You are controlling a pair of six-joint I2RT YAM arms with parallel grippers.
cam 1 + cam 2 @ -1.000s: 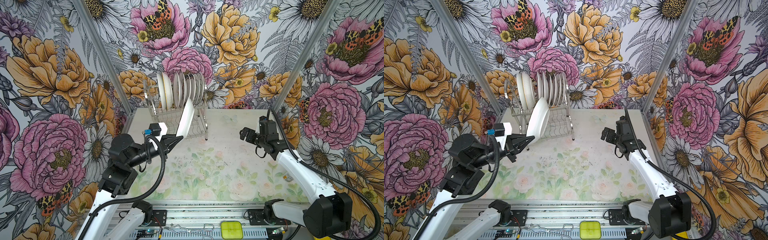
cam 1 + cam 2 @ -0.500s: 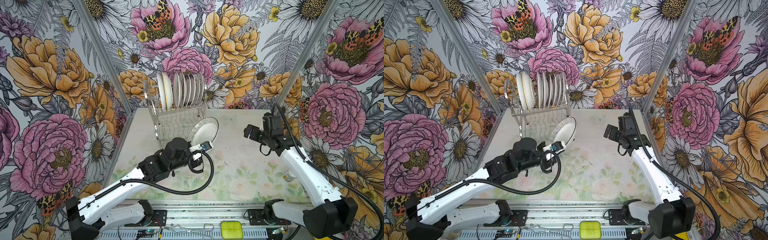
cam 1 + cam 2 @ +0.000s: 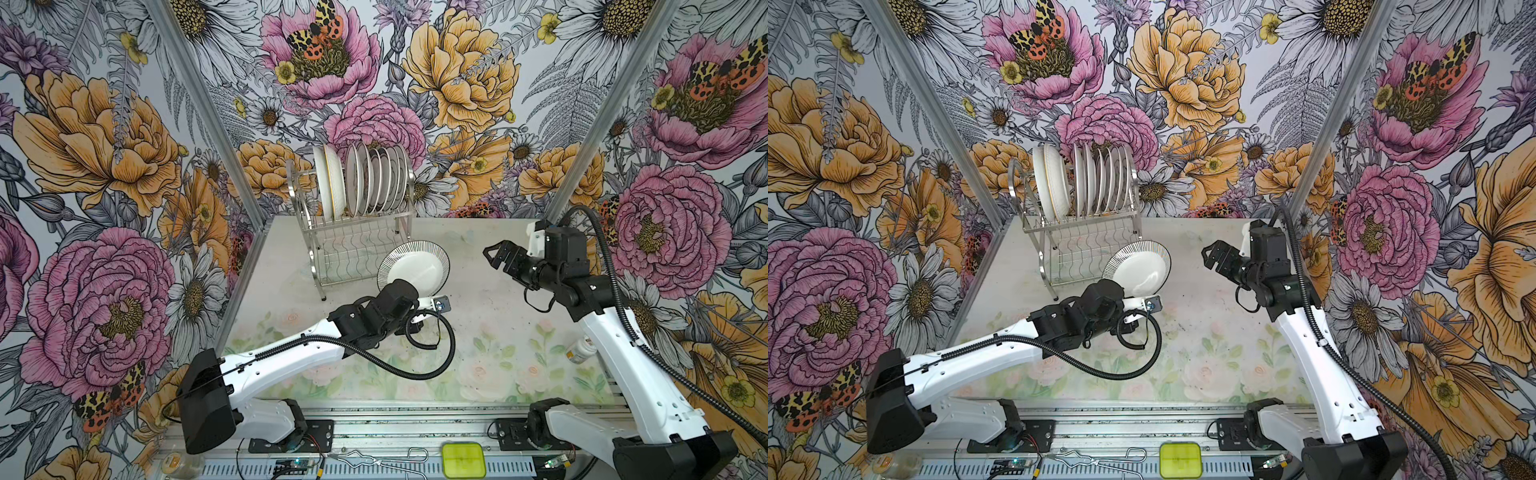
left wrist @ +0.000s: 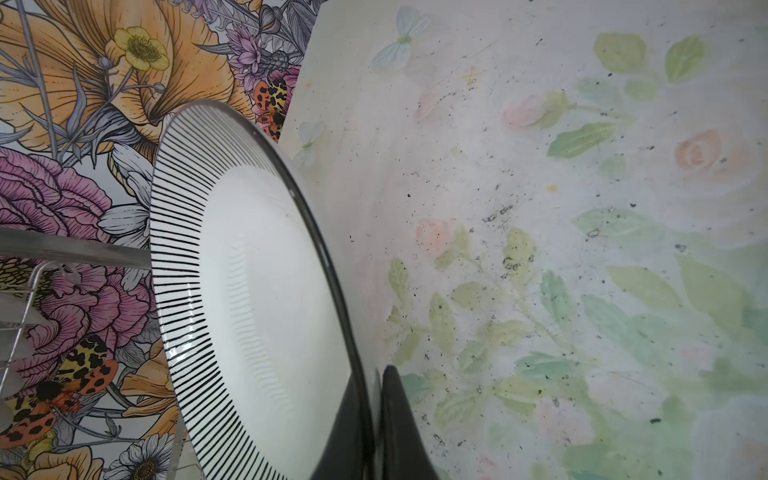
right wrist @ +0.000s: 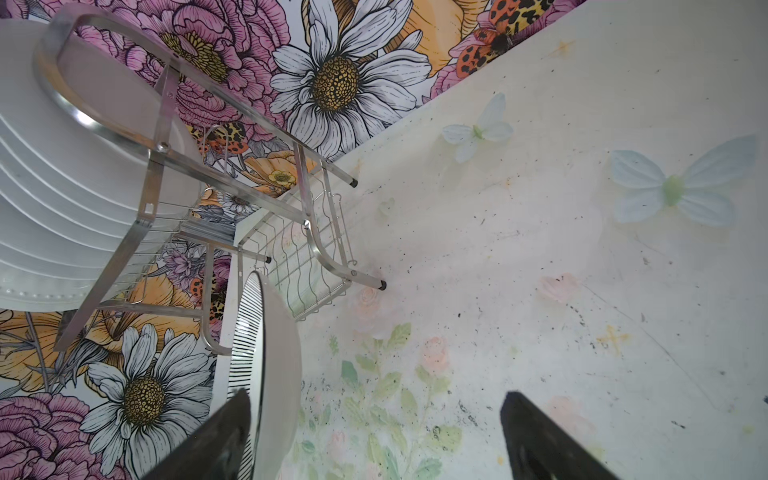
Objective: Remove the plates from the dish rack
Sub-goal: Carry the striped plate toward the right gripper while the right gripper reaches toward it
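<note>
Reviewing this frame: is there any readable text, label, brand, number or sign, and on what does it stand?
No text can be read in these views.
The small bottle beside the right arm has a label that is too small to read.
The striped plate has only rim stripes, no writing.
The plates in the dish rack stand edge on and no writing shows.

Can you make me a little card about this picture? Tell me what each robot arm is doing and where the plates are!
Left tool: shut on the rim of the striped plate
Striped plate: out of the rack, held tilted near the rack's front right leg
Right tool: open, holding nothing, apart from the striped plate
Dish rack: stands at the back of the table
Other plates: standing on edge in a row on the rack's top tier
</note>
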